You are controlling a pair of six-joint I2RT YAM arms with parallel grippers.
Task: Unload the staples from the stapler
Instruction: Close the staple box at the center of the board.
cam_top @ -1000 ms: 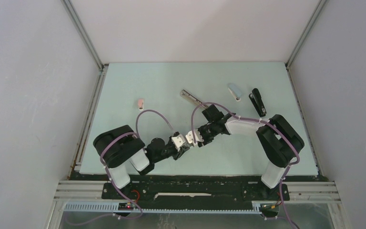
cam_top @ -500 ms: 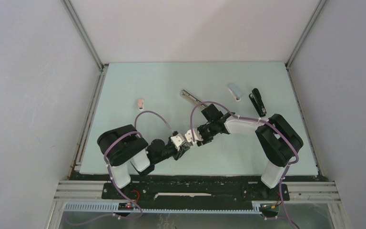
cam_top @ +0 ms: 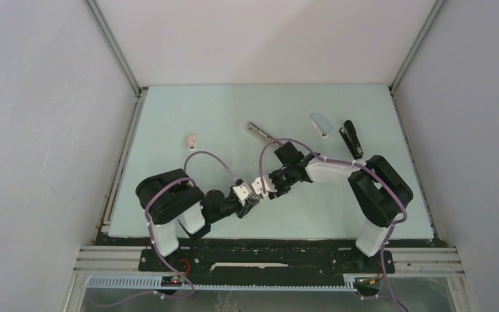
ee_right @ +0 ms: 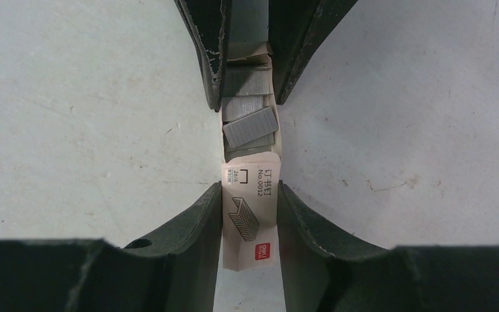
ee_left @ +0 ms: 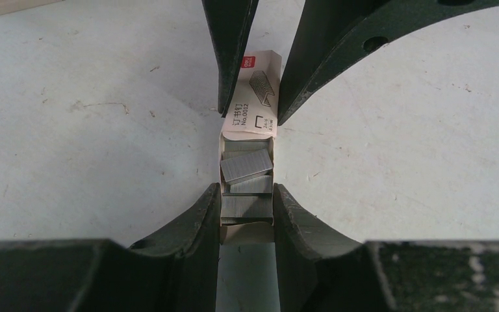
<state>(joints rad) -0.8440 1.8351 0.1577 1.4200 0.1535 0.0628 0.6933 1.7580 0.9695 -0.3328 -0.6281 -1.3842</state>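
Where they meet by the middle of the desk's (cam_top: 169,110) near edge, the left gripper (ee_left: 247,195) and right gripper (ee_right: 249,195) each clamp an end of a half-open staple box (ee_left: 253,91), its staples (ee_left: 246,166) showing, apparently mid-slide and calling for a straight, level pull; the left arm (cam_top: 169,203) sits further right than a second ago.

Pale green table (cam_top: 195,104) carries four staplers – pink stapler (cam_top: 192,140), silvery stapler (cam_top: 260,132), blue stapler (cam_top: 319,125), black stapler (cam_top: 351,138) (rightmost)

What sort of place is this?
Probably a robotics test cell: plain white panel walls enclose a pale green tabletop, two black robot arms stand bolted at its near edge, and a black stapler and a pale blue stapler lie out.
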